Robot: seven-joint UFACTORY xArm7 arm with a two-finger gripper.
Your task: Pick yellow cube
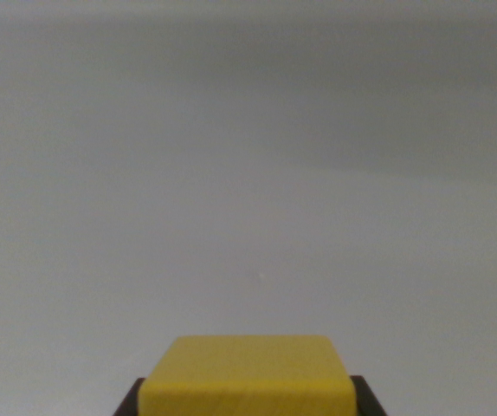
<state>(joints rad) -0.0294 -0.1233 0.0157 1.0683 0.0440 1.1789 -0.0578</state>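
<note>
Down at the bottom edge of the wrist view sits the yellow cube, centred just under the middle of the frame, its top face and front face both showing. Dark finger tips poke out on either side of it, one at the wrist view's left, one at the wrist view's right, each pressed right up against a side of the block. The gripper is clamped on the cube, holding it between those two dark tips. Everything above is a plain, pale grey surface, soft and blurred, nothing else on it.
</note>
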